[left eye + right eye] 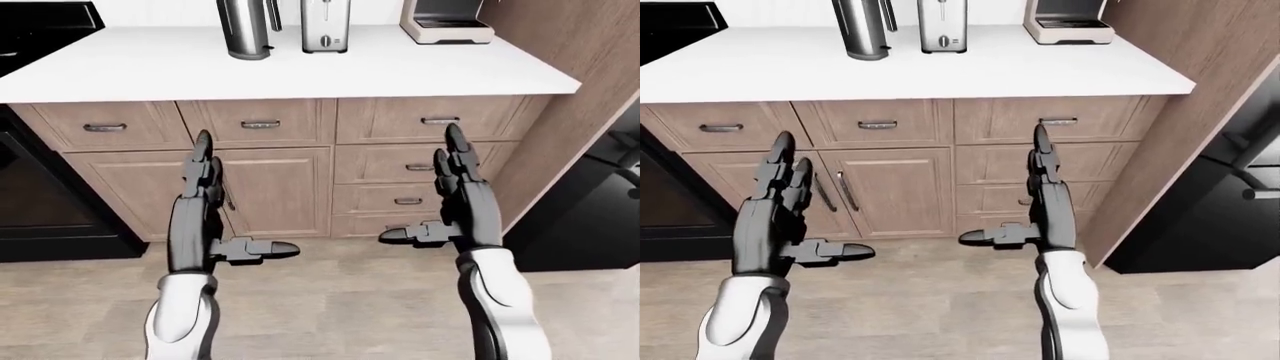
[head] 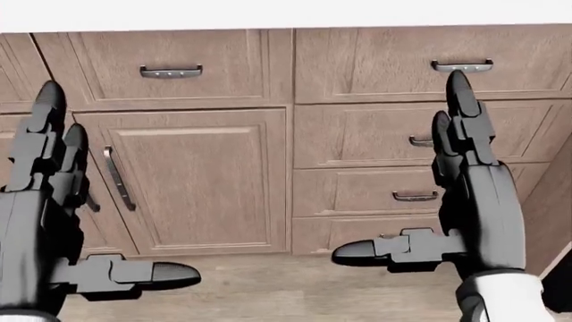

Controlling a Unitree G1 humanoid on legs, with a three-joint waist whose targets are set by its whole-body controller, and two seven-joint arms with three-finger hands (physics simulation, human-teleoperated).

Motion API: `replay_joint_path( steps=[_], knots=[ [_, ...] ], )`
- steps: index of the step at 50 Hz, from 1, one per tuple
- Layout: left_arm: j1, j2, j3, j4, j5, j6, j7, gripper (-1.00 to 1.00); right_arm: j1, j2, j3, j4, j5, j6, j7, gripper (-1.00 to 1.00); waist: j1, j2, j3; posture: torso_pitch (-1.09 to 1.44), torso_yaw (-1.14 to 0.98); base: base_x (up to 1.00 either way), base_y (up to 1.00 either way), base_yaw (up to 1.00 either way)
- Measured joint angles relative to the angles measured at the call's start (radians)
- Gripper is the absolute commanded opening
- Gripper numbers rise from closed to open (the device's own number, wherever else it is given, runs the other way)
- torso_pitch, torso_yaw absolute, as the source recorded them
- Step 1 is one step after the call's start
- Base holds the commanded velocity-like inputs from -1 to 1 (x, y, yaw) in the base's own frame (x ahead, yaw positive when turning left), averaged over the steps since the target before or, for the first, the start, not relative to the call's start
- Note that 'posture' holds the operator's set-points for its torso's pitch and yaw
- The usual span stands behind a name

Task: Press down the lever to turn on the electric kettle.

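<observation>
The steel electric kettle (image 1: pixel 245 28) stands on the white counter (image 1: pixel 300 71) at the top of the left-eye view. Its upper part is cut off by the frame, and I cannot see its lever. Both black hands are held up in front of the lower cabinets, well below the counter top and far from the kettle. My left hand (image 1: pixel 228 204) is open, fingers pointing up and thumb out to the right. My right hand (image 1: pixel 425 187) is open the same way, thumb out to the left. Neither holds anything.
A steel toaster (image 1: pixel 326 26) stands right of the kettle, with a coffee machine (image 1: pixel 445 21) further right. A black stove (image 1: pixel 40 30) sits at the left. A tall wooden panel (image 1: pixel 570 52) and a dark appliance (image 1: pixel 600 202) close off the right. Drawers and doors (image 2: pixel 196 181) fill the head view.
</observation>
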Motion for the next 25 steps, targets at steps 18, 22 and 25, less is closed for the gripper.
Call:
replay_joint_path(
  steps=[18,22,25],
  knots=[
    [-0.033,0.004,-0.006,-0.069,0.021,0.091,-0.010,1.00,-0.001,0.000,0.010,0.000,-0.027,0.033,0.002,1.00,-0.013,0.008,0.005,0.00,0.00,0.00,0.07,0.00],
    [-0.036,0.005,-0.014,-0.092,0.023,0.094,-0.017,1.00,0.002,0.002,0.004,0.002,-0.032,0.038,-0.001,1.00,-0.015,-0.001,-0.004,0.00,0.00,0.00,0.32,0.00],
    [-0.036,0.005,-0.008,-0.100,0.028,0.086,-0.018,1.00,-0.002,0.001,0.007,-0.026,-0.029,0.034,0.003,1.00,-0.020,0.039,0.008,0.00,0.00,0.00,0.32,0.00]
  ],
)
